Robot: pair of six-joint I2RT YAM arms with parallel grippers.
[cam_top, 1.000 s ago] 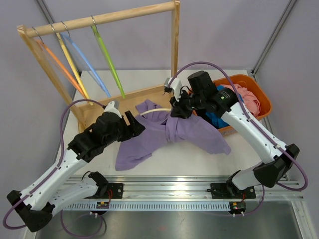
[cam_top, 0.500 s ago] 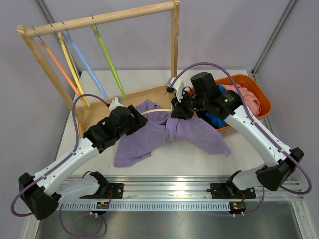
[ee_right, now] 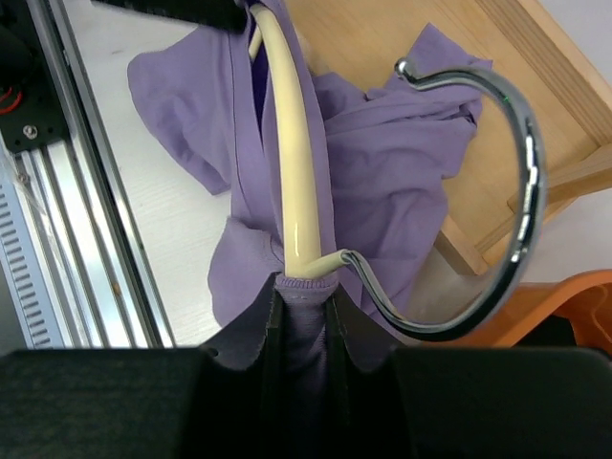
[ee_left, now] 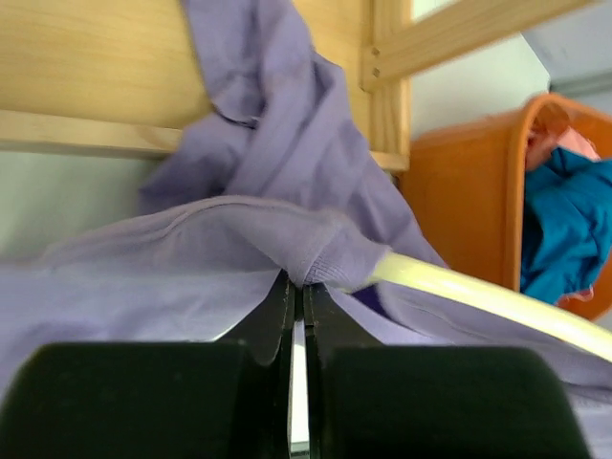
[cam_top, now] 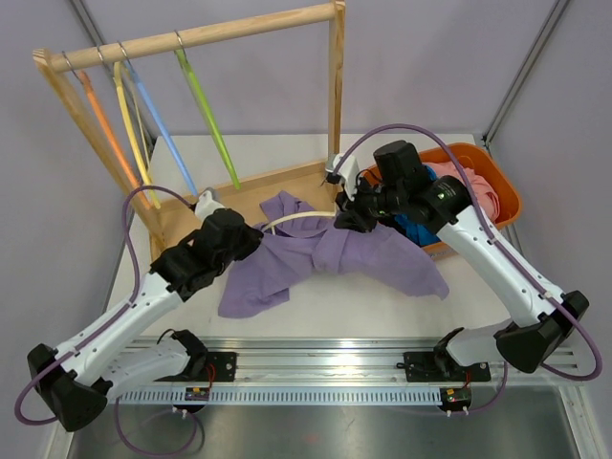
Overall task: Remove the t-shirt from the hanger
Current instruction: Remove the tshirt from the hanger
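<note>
Left gripper (ee_left: 296, 292) clenches the shirt (ee_left: 143, 277) at the hanger (ee_left: 459, 287) tip; right gripper (ee_right: 304, 308) grasps the collar (ee_right: 308, 285). A thin pinch could slip, or the hanger snag inside.

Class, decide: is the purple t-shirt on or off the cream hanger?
On: the hanger passes into the t-shirt fabric in both wrist views.

Purple t-shirt (cam_top: 382, 256), cream hanger (ee_right: 292, 143)
</note>
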